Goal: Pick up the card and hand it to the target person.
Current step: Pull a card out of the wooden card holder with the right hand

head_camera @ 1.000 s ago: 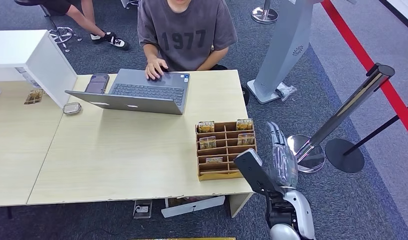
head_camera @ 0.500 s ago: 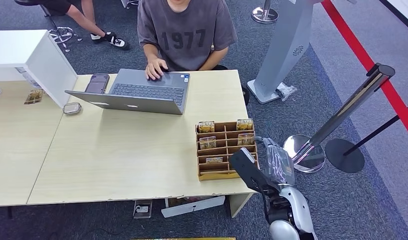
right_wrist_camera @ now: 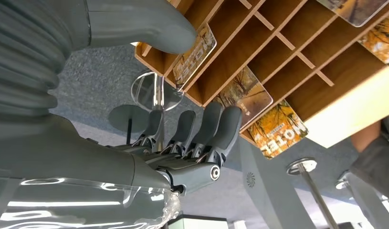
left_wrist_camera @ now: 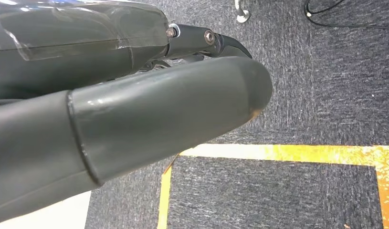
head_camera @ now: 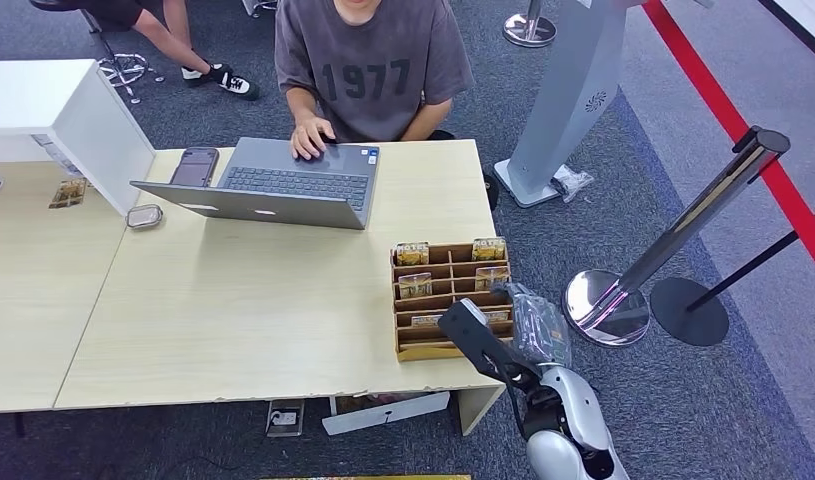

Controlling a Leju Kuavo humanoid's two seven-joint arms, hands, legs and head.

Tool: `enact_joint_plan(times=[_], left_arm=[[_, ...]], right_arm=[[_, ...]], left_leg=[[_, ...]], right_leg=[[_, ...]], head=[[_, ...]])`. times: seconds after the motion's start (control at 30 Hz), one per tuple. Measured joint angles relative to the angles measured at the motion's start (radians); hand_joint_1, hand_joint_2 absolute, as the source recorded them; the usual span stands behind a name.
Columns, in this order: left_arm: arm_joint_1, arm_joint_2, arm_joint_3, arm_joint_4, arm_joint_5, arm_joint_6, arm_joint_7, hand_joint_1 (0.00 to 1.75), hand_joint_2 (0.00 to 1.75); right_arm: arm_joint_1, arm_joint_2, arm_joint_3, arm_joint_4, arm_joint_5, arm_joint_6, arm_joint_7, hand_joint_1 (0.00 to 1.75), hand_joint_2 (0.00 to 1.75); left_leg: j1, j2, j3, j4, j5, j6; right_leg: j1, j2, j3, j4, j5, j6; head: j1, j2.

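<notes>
A wooden card rack [head_camera: 430, 351] stands at the table's near right corner, with several hotel cards [head_camera: 415, 285] upright in its slots. My right hand [head_camera: 536, 327], wrapped in clear film, hovers at the rack's right edge, holding nothing. Seen from the right wrist, its thumb [right_wrist_camera: 140, 21] ends right beside a card [right_wrist_camera: 194, 56] in the rack [right_wrist_camera: 278, 52]; whether they touch is unclear. Its dark fingers [right_wrist_camera: 204, 126] stretch beside the rack, apart from the thumb. The person [head_camera: 371, 70] in a grey shirt sits across the table. My left hand [left_wrist_camera: 135, 114] hangs over the carpet, holding nothing.
A grey laptop [head_camera: 283, 185] lies under the person's hand, with a phone [head_camera: 194, 166] beside it. A white box [head_camera: 58, 115] stands at the far left. Chrome stanchion bases [head_camera: 605, 305] and a grey stand [head_camera: 573, 95] sit on the floor to the right of the table [head_camera: 213, 320].
My right hand has moved lower at the right edge of the card rack. The person and the table items have not moved.
</notes>
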Motion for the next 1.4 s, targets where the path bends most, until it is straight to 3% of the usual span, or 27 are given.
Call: enact_joint_plan(times=[0.13,0.63,0.73,0.87,0.93,1.4], left_arm=[[-0.001,0.0,0.008,0.0,-0.007,-0.001,0.0,0.0,0.0],[-0.003,0.002,0.025,0.0,-0.021,-0.001,0.0,0.0,0.0],[-0.002,0.002,0.032,0.0,-0.022,0.002,0.001,0.0,0.0],[-0.002,0.002,0.036,0.0,-0.025,0.005,0.003,0.0,0.0],[-0.002,0.002,0.039,0.0,-0.026,0.005,0.004,0.0,0.0],[-0.003,0.001,0.049,0.0,-0.036,0.005,0.002,0.0,0.0]], right_arm=[[-0.018,-0.005,0.01,0.041,0.001,0.009,0.004,0.69,1.75],[-0.039,-0.013,0.019,0.135,0.01,0.025,0.023,0.84,1.75],[-0.038,-0.015,0.019,0.139,0.01,0.025,0.029,0.92,1.75],[-0.038,-0.02,0.019,0.14,0.01,0.022,0.031,1.24,1.75],[-0.038,-0.021,0.018,0.139,0.012,0.02,0.03,1.3,1.75],[-0.038,-0.02,0.019,0.138,-0.001,0.008,0.012,1.33,1.75]], left_leg=[[0.0,0.0,0.0,0.0,0.0,0.0],[0.0,0.0,0.0,0.0,0.0,0.0],[0.0,0.0,0.0,0.0,0.0,0.0],[0.0,0.0,0.0,0.0,0.0,0.0],[0.0,0.0,0.0,0.0,0.0,0.0],[0.0,0.0,0.0,0.0,0.0,0.0]], right_leg=[[0.0,0.0,0.0,0.0,0.0,0.0],[0.0,0.0,0.0,0.0,0.0,0.0],[0.0,0.0,0.0,0.0,0.0,0.0],[0.0,0.0,0.0,0.0,0.0,0.0],[0.0,0.0,0.0,0.0,0.0,0.0],[0.0,0.0,0.0,0.0,0.0,0.0]], head=[[0.0,0.0],[0.0,0.0],[0.0,0.0],[0.0,0.0],[0.0,0.0],[0.0,0.0]])
